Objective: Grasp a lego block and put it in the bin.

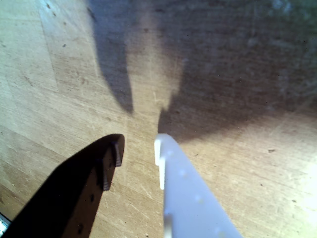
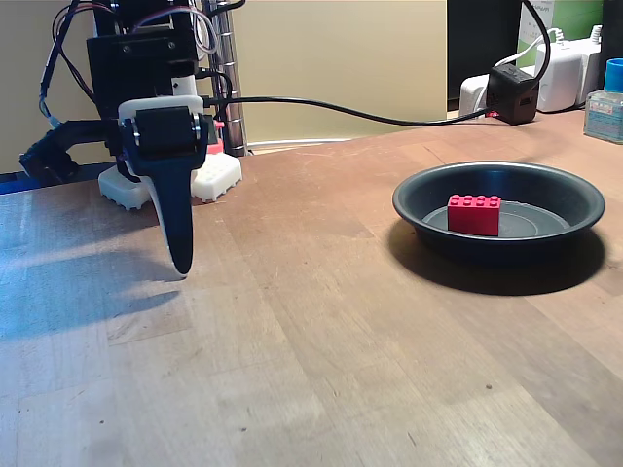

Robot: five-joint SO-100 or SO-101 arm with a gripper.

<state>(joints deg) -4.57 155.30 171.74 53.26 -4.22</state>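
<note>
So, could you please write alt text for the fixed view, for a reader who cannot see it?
A red lego block sits inside a round dark bin on the right of a wooden table. On the left, the robot arm's gripper hangs empty, pointing down just above the table.

wrist view looks down close at table (image 1: 59, 74), fixed view low, side-on, both share tabletop

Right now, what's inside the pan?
The lego block sits studs up inside the pan. It hides part of the pan floor behind it; the near rim hides the block's base.
</note>
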